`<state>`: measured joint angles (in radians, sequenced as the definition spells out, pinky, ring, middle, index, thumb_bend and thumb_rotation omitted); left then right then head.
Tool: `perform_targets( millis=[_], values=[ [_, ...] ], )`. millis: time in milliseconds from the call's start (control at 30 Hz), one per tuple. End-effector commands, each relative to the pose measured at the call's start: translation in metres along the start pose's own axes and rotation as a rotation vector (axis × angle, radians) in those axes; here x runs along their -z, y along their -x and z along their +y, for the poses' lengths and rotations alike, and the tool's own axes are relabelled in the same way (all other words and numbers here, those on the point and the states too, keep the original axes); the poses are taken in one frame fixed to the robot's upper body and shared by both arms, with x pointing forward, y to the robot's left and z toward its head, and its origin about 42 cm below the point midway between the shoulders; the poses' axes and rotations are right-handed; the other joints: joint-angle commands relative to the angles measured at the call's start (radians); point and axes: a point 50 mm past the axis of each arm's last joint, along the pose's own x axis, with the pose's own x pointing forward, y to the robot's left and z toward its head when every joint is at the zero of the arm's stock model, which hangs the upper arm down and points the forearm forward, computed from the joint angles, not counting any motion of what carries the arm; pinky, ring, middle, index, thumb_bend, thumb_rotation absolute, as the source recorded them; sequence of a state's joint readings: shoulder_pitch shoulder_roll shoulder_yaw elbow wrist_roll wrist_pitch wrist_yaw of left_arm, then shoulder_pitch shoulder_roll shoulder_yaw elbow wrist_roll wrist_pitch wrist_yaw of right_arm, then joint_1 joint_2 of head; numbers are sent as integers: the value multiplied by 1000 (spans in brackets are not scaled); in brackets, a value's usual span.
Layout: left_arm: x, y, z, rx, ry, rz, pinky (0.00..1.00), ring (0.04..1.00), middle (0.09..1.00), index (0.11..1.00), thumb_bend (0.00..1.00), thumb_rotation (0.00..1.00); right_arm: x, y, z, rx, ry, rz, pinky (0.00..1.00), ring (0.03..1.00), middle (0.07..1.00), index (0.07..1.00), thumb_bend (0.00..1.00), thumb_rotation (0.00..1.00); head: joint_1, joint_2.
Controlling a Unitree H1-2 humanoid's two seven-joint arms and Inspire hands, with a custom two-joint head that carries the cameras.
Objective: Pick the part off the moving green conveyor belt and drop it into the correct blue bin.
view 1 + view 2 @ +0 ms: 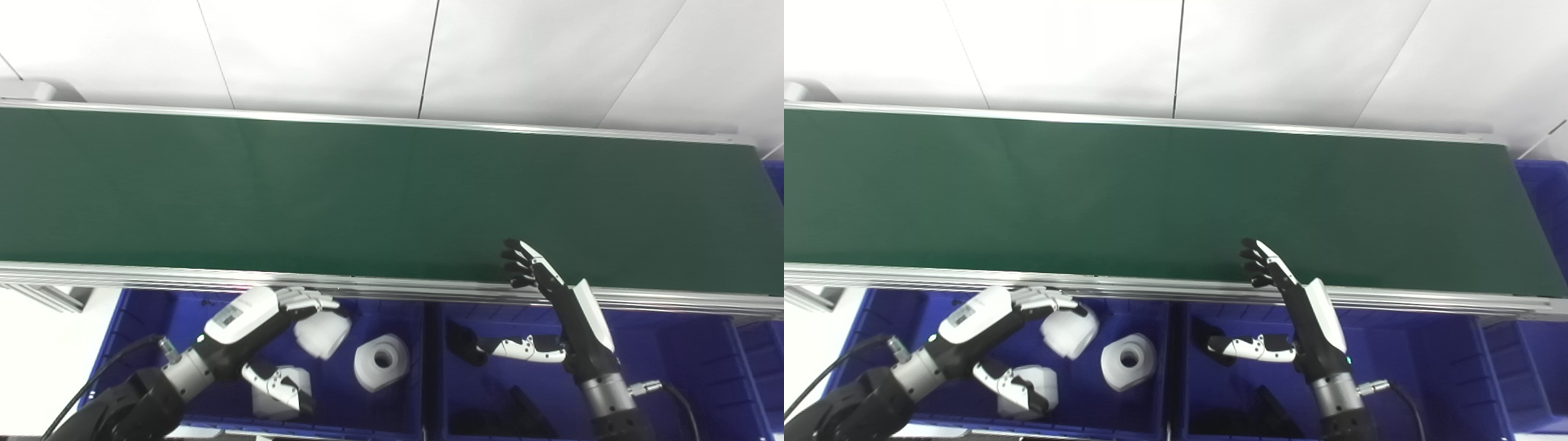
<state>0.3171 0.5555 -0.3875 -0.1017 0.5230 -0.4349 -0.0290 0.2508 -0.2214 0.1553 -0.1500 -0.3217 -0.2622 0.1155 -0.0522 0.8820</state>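
Note:
The green conveyor belt (367, 196) runs across the view with no part on it. My left hand (245, 312) hangs open over the left blue bin (144, 318), fingers stretched out and thumb (278, 386) spread low. A white blocky part (323, 334) lies just under its fingertips, not clasped. Two more white parts are in that bin: a ring-shaped one (381, 361) and one (269, 401) beside the thumb. My right hand (554, 291) is open above the belt's near rail, fingers over the belt and thumb out over the right blue bin (674, 367).
Dark parts (514, 416) lie in the right bin's shadowed near corner. Along the belt's near edge runs an aluminium rail (398, 286), just above both bins. Another blue bin (775, 177) stands past the belt's right end. A white wall is behind.

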Motion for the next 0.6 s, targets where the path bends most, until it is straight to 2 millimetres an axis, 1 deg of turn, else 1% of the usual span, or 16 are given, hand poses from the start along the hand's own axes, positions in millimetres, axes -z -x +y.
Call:
perform_targets(
  millis=[0, 133, 167, 267, 333, 367, 433, 467, 500, 533, 567],
  values=[
    [-4, 10, 20, -33, -22, -45, 937, 869, 856, 801, 830, 708, -10, -1, -6, 36, -14, -43, 683, 784, 838, 893, 960, 372, 8, 6],
    [-4, 24, 23, -49, 16, -21, 942, 891, 880, 814, 812, 710, -11, -3, -6, 37, -7, -51, 679, 780, 837, 892, 960, 375, 3, 19],
    [-4, 25, 24, -60, 25, -16, 941, 892, 882, 815, 810, 709, -12, -3, -6, 39, -10, -56, 679, 780, 837, 892, 960, 375, -3, 30],
    [-3, 26, 27, -95, 53, -10, 946, 907, 899, 828, 761, 637, -14, -4, -6, 40, -13, -65, 673, 779, 838, 889, 967, 385, -7, 39],
    [-3, 24, 28, -114, 76, -10, 947, 915, 914, 844, 745, 624, -17, -2, -7, 36, -11, -66, 673, 779, 838, 889, 972, 393, -9, 45],
    [-4, 21, 29, -130, 96, -16, 934, 917, 921, 850, 742, 619, -19, -1, -8, 37, -8, -68, 671, 775, 835, 887, 974, 391, -12, 63],
    [-6, 15, 31, -157, 132, -29, 909, 919, 929, 857, 743, 613, -24, 1, -10, 37, -1, -75, 667, 769, 831, 884, 975, 389, -17, 85],
    [-7, 12, 33, -172, 149, -36, 902, 920, 931, 859, 744, 612, -26, 3, -12, 35, 0, -79, 666, 767, 831, 884, 975, 389, -21, 104],
    [-9, 7, 34, -185, 166, -44, 876, 917, 934, 866, 746, 607, -28, 5, -13, 32, 3, -80, 669, 769, 832, 884, 977, 393, -21, 106],
    [-12, 3, 36, -199, 184, -54, 852, 915, 938, 881, 742, 590, -31, 7, -14, 29, 6, -81, 674, 772, 834, 886, 976, 403, -19, 125],
    [-14, -3, 38, -216, 198, -71, 842, 914, 942, 893, 739, 576, -33, 10, -15, 26, 4, -84, 680, 774, 837, 888, 974, 407, -20, 133]
  ],
)
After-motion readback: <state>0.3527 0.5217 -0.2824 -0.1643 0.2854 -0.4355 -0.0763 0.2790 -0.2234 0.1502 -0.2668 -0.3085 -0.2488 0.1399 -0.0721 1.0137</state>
